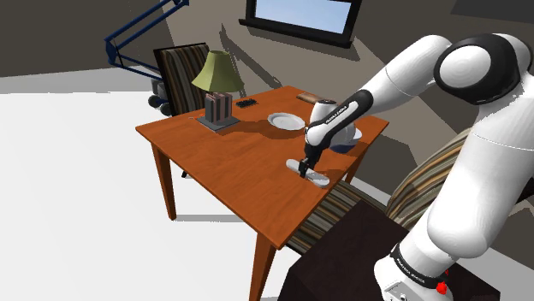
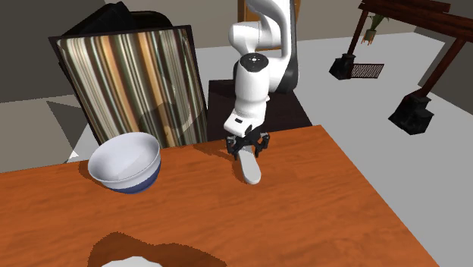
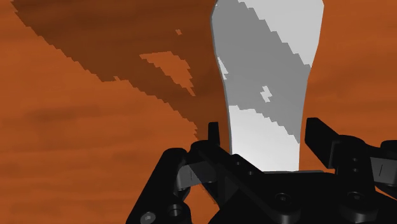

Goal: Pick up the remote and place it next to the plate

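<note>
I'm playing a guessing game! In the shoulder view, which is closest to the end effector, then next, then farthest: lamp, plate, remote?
1. remote, right under the end effector, near the table's edge.
2. plate, farther back on the table.
3. lamp, farthest, toward the view's left.

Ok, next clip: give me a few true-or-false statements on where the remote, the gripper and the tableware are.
1. The light grey remote lies flat on the wooden table. True.
2. The gripper hangs over the plate. False: it is down at one end of the remote, with an open finger on each side, away from the plate.
3. The bowl is upside down. False: it stands upright with its opening upward.
4. A lamp with an olive-green shade stands on the table. True.
</note>
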Robot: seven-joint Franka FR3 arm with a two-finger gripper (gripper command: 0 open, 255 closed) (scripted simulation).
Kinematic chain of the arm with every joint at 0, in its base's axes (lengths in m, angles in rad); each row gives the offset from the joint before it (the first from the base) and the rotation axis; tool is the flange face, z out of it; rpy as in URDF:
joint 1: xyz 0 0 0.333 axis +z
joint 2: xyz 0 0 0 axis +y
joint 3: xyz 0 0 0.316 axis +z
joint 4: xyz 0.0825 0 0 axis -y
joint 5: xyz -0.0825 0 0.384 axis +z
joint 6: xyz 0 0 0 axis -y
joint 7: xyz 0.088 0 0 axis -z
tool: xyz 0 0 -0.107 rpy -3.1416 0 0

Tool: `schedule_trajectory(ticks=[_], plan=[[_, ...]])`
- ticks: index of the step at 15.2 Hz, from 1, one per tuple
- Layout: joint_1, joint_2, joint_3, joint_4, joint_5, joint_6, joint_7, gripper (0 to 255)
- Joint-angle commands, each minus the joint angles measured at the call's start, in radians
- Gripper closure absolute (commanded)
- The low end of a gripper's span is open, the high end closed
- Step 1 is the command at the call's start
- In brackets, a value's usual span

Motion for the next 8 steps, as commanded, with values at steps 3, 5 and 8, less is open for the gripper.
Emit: schedule_trajectory(ticks=[3,5,8], plan=[[0.003,-0.050,-0.005,0.003,-0.016,-0.052,0.010,255],[0.004,-0.075,-0.007,0.006,-0.023,-0.080,0.014,255],[0.005,-0.111,-0.009,0.013,-0.033,-0.121,0.021,255]])
